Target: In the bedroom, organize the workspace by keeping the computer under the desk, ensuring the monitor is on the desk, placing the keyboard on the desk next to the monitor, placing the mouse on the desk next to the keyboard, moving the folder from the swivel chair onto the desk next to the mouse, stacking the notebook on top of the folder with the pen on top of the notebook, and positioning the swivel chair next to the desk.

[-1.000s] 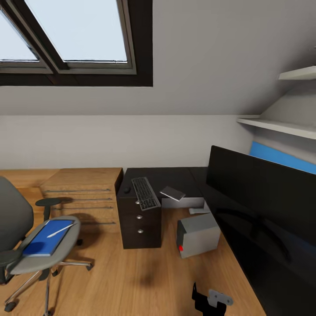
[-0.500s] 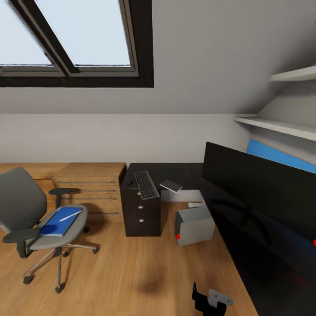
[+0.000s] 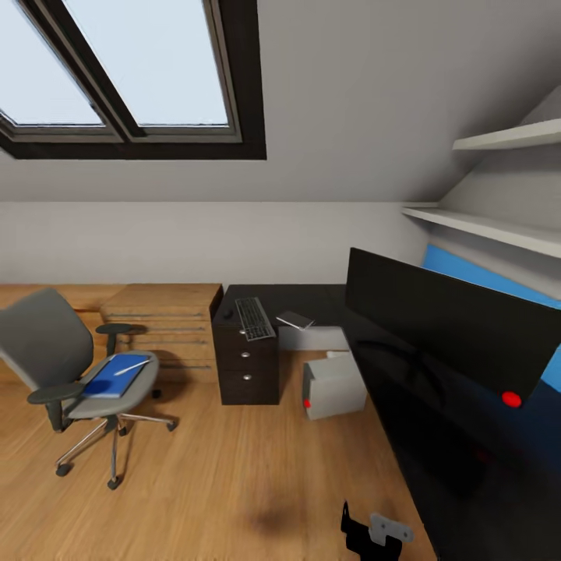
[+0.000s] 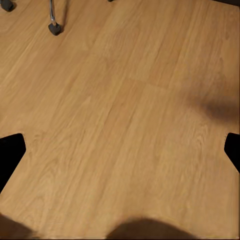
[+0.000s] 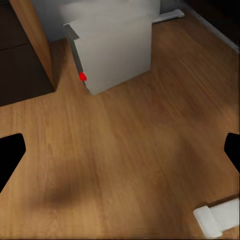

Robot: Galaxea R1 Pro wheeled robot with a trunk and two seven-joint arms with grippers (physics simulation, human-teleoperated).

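Both grippers are hanging over bare wooden floor (image 3: 234,483), fingers spread wide, gripping nothing: left gripper (image 4: 120,150), right gripper (image 5: 120,160). The swivel chair (image 3: 78,374) is sitting far ahead-left of the left gripper, its seat carrying the blue folder (image 3: 113,376) with the pale pen (image 3: 132,365) lying on top. The computer (image 5: 112,45), grey with a red button, is standing on the floor just ahead of the right gripper, under the tabletop (image 3: 312,300). The keyboard (image 3: 254,318) and mouse (image 3: 228,314) are lying on the tabletop's far end; the monitor (image 3: 444,327) is standing to the right.
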